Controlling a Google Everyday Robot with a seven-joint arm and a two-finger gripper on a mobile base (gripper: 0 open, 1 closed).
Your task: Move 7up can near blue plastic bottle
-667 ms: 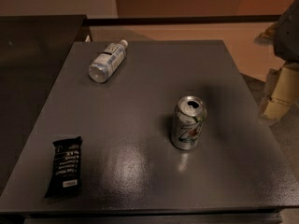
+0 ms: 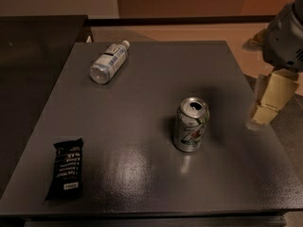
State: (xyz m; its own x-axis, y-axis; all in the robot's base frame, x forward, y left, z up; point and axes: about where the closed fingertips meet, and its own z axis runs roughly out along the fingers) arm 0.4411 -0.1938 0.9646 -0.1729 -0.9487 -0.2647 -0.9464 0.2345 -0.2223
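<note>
Silver 7up can point(image 2: 191, 124) stands upright, left of the gripper point(image 2: 261, 113); whether that is apart or together, I cannot tell. A sideways nudge could topple it. The blue plastic bottle point(image 2: 109, 63) lies farther left, beyond.

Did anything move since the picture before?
The cream-coloured gripper, at the right edge of the dark grey table, slid a little left toward the upright silver 7up can. Nothing was grabbed. The can, the lying clear bluish plastic bottle and the flat black snack bar wrapper stayed put.
</note>
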